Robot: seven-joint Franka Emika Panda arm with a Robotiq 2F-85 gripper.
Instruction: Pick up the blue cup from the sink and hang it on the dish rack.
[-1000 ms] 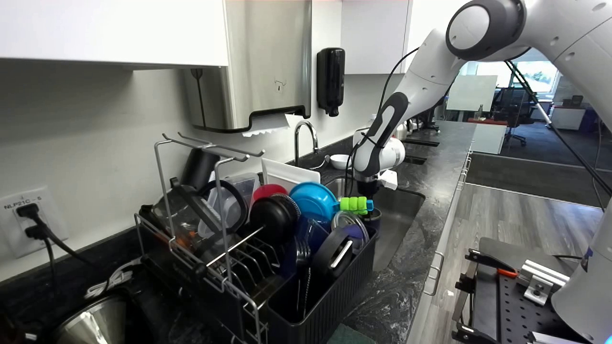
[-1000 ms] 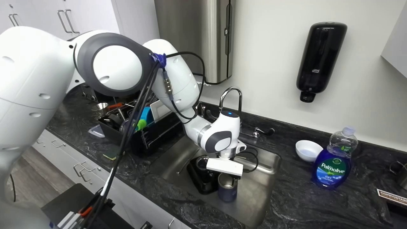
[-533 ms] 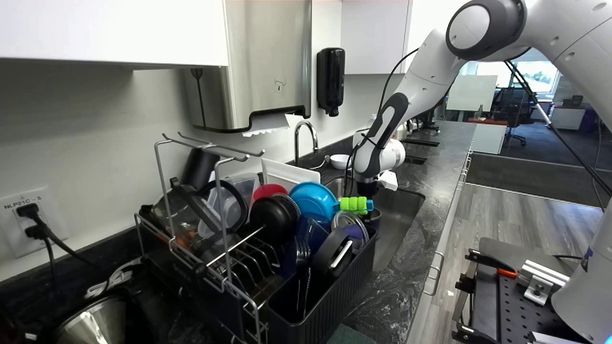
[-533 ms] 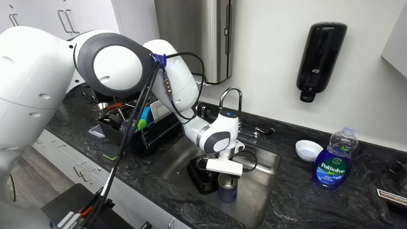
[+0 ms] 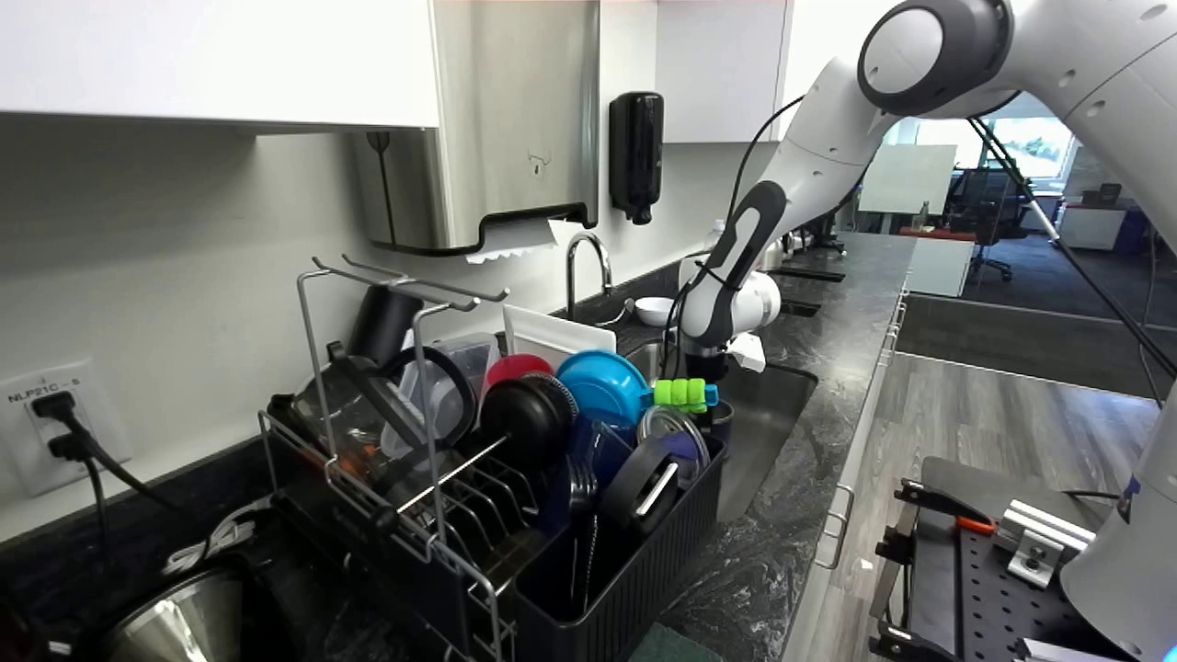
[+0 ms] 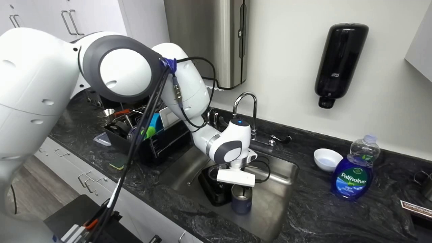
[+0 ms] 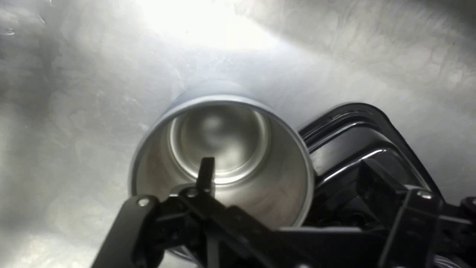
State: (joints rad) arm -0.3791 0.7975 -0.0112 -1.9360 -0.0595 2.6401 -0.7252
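Blue cup (image 6: 241,205): upright, navy outside, metal within. Wrist view shows its inner floor; in an exterior view the dish rack (image 5: 634,570) partly masks it. Hand (image 7: 290,167) spread.

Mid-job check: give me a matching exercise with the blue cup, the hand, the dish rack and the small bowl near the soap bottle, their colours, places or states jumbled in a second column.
Column one
1. blue cup
2. hand
3. dish rack
4. small bowl

Column two
A. heavily loaded
B. white, on the black countertop
C. open, jaws apart
D. upright in the sink

Right pairs: 1-D; 2-C; 3-A; 4-B
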